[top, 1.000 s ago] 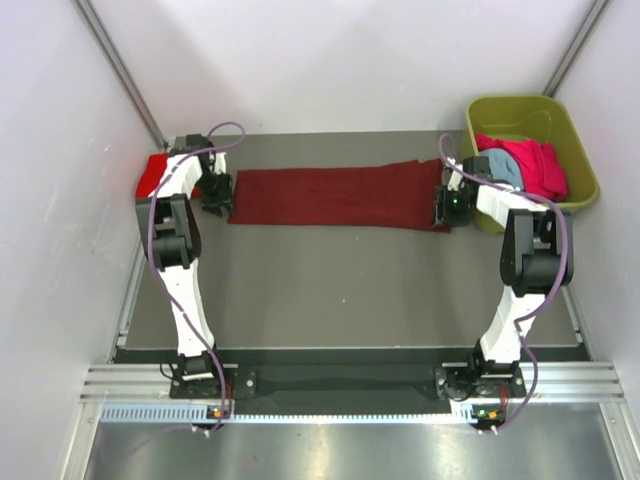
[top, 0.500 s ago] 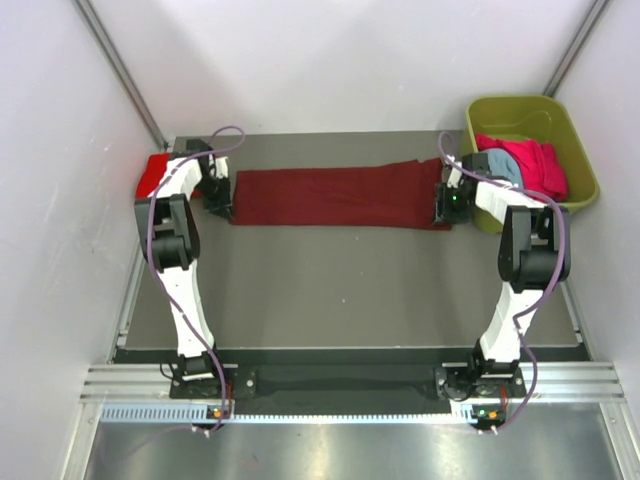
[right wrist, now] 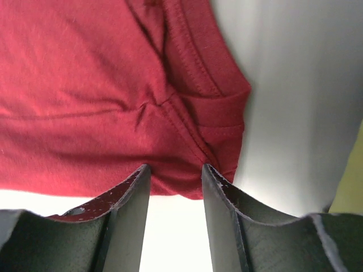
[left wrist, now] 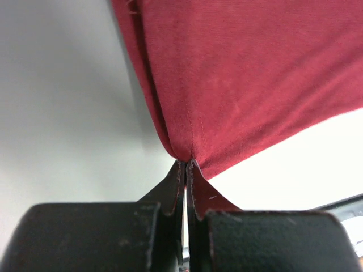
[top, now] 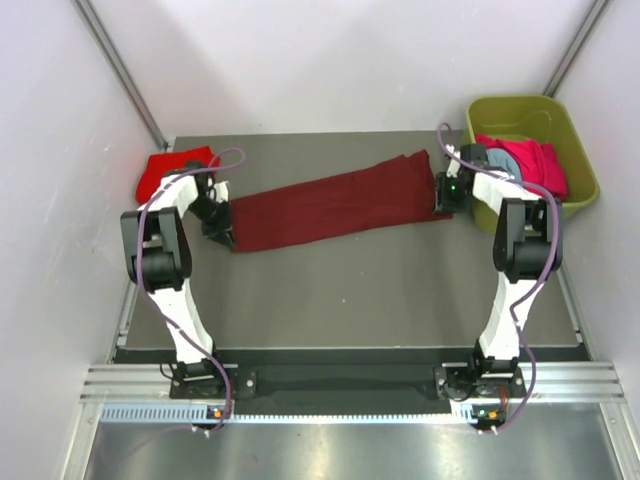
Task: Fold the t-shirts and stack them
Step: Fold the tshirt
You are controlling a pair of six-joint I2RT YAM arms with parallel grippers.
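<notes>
Maroon shirt (top: 340,205) is folded into a long strip and lies slantwise on the table (top: 350,290), spanning from one gripper to the other.

Left gripper (left wrist: 186,164): jaws fully closed, no gap, pinching one end of the strip right at the tips. In the wrist view the cloth fans out up and away from the pinch, with a stitched seam running straight out from the tips. A bit of cloth also lies along the inner side of the right finger. From above, this end is the one nearer the arm bases.

Right gripper (right wrist: 176,167): jaws about half open, with a clear gap between them. The strip's hem corner sits just ahead of the tips and its edge dips slightly into the gap. The double-stitched hem runs off ahead and to the left, and there is a small pucker ahead of the left finger. The cloth doesn't fill the gap. No pinch is visible, and I can't tell whether either pad touches it.

Red shirt (top: 165,170) lies folded flat just beyond and left of the left gripper at the table's far left corner, close to the strip's end but apart from it.

Olive tub (top: 510,108) sits just right of the right gripper. A pink shirt (top: 545,165) and a light blue shirt (top: 508,165) are heaped inside, blue on the gripper's side and pink further right.
</notes>
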